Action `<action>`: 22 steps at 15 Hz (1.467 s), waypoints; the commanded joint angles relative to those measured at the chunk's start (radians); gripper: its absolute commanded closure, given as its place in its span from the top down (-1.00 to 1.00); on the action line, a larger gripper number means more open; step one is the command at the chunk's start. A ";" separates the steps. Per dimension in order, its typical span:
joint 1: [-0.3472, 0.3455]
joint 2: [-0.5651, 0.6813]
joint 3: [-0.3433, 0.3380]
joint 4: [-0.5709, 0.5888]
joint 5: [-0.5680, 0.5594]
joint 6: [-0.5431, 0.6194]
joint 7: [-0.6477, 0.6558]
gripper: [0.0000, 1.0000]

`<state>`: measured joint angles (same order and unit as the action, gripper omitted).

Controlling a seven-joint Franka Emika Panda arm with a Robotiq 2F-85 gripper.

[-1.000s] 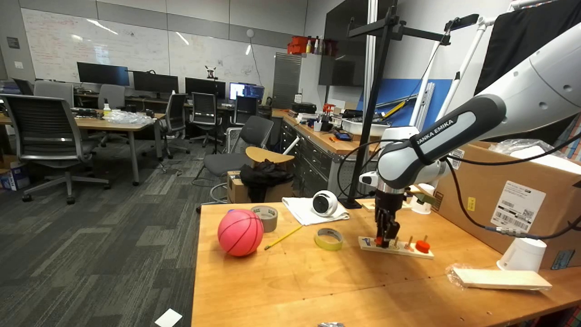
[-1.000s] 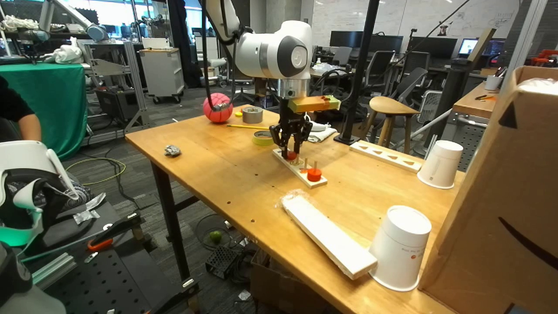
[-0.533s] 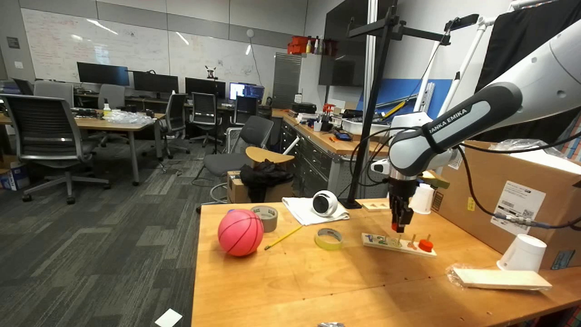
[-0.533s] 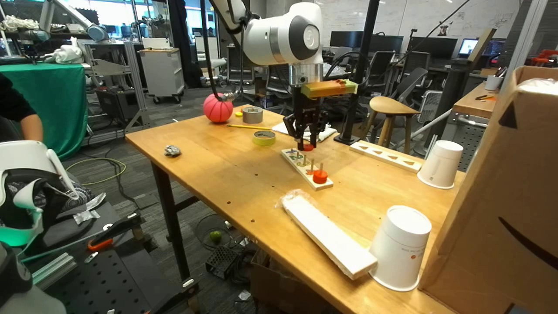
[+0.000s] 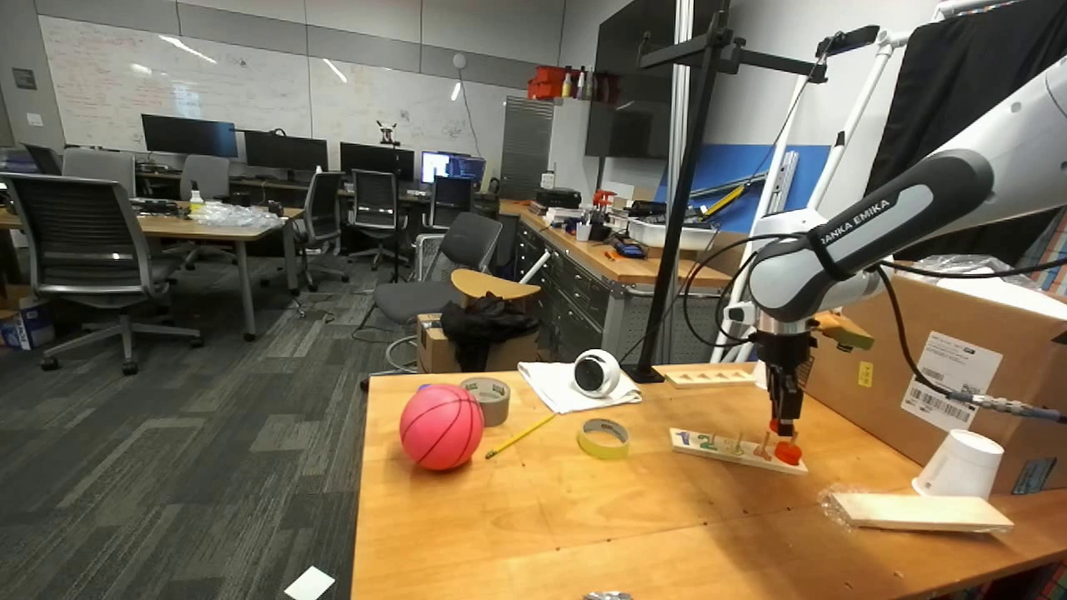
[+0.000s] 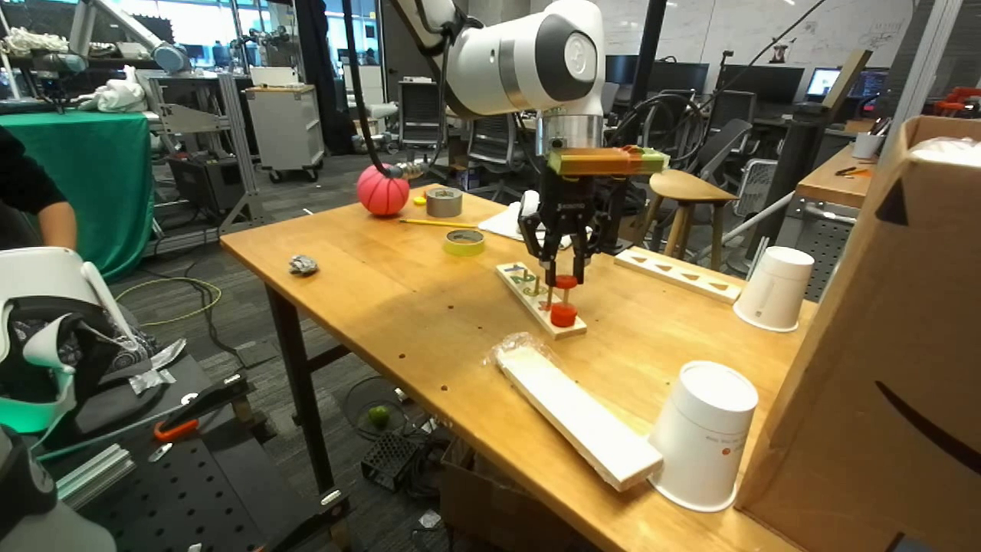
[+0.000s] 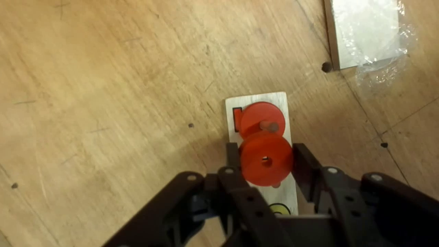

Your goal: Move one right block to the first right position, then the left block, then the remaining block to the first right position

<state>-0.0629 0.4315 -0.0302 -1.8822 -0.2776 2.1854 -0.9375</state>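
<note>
At twelve o'clock in the wrist view, the peg (image 7: 269, 126); gripper (image 7: 266, 152) pinching the upper red disc (image 7: 256, 161): drop it off-centre, it may snag!

Wrist view: upper red disc (image 7: 261, 175) is masking part of lower red disc (image 7: 254, 118), and the pincer (image 7: 267, 157) is blocking much of the peg board (image 7: 283, 193); wrapped plank (image 7: 367, 31) is running off the top. In an exterior view, arm (image 5: 907, 215) and cardboard box (image 5: 1029, 358) are being cropped at right, silvery scrap (image 5: 608, 596) at bottom; white cup (image 5: 760, 375) is mostly hiding behind the pincer.
</note>
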 commanded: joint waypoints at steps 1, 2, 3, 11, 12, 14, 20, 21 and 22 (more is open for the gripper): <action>-0.007 -0.051 -0.001 -0.048 -0.019 -0.017 0.054 -0.51; -0.008 -0.055 -0.001 -0.055 -0.019 -0.017 0.062 -0.50; -0.009 -0.060 0.000 -0.060 -0.019 -0.017 0.069 -0.50; -0.009 -0.095 -0.002 -0.079 -0.033 -0.020 0.123 -0.50; -0.010 -0.097 -0.002 -0.083 -0.031 -0.020 0.127 -0.50; -0.013 -0.100 -0.002 -0.090 -0.029 -0.021 0.135 -0.51; -0.026 -0.101 -0.002 -0.109 -0.020 -0.013 0.148 -0.50; -0.029 -0.100 -0.003 -0.110 -0.020 -0.013 0.151 -0.50; -0.032 -0.099 -0.003 -0.112 -0.019 -0.011 0.151 -0.50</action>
<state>-0.0862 0.3654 -0.0317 -1.9664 -0.2861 2.1724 -0.8018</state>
